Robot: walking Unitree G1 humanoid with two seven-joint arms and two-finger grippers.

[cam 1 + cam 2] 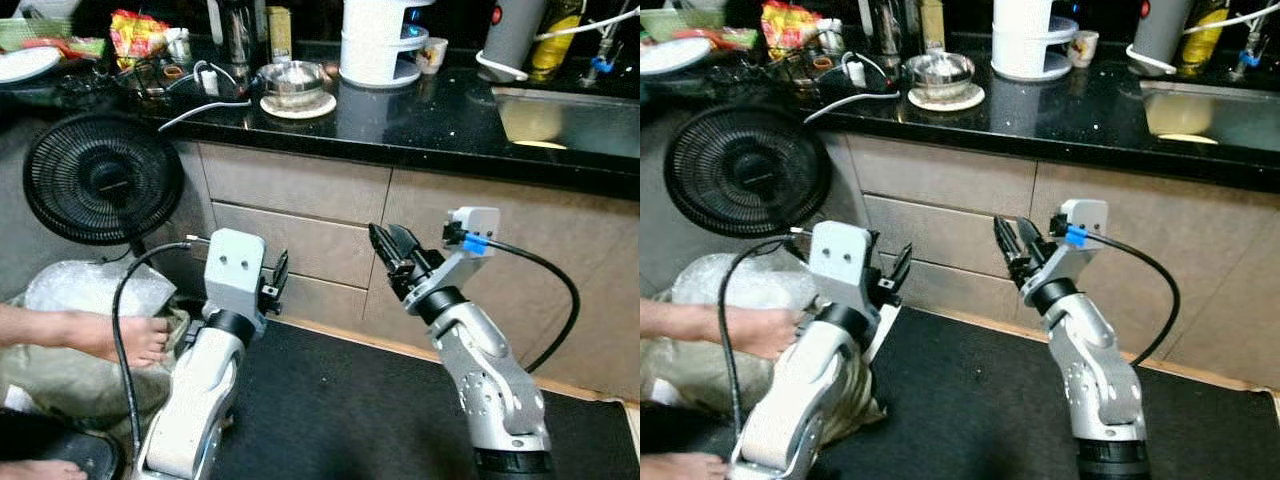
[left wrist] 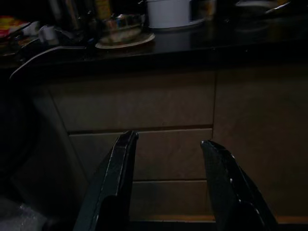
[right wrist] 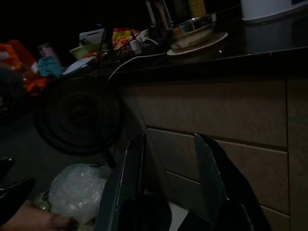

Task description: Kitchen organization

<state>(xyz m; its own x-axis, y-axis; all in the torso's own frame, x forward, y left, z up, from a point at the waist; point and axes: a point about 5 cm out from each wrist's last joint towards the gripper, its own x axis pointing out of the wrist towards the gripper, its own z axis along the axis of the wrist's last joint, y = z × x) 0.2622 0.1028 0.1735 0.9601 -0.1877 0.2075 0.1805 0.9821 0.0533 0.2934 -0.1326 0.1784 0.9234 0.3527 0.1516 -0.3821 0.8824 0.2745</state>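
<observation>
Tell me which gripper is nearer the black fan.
Left. The left gripper hangs just right of the black fan, below its head; the right gripper is farther right, before the drawers.

Fan (image 1: 102,178) left of drawers (image 1: 295,215)

Home kitchen: countertop (image 1: 430,125), sink (image 1: 570,120)

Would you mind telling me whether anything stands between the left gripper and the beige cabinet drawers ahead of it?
Nothing visible does: the left gripper, fingers open, faces the beige cabinet drawers across open space.
</observation>
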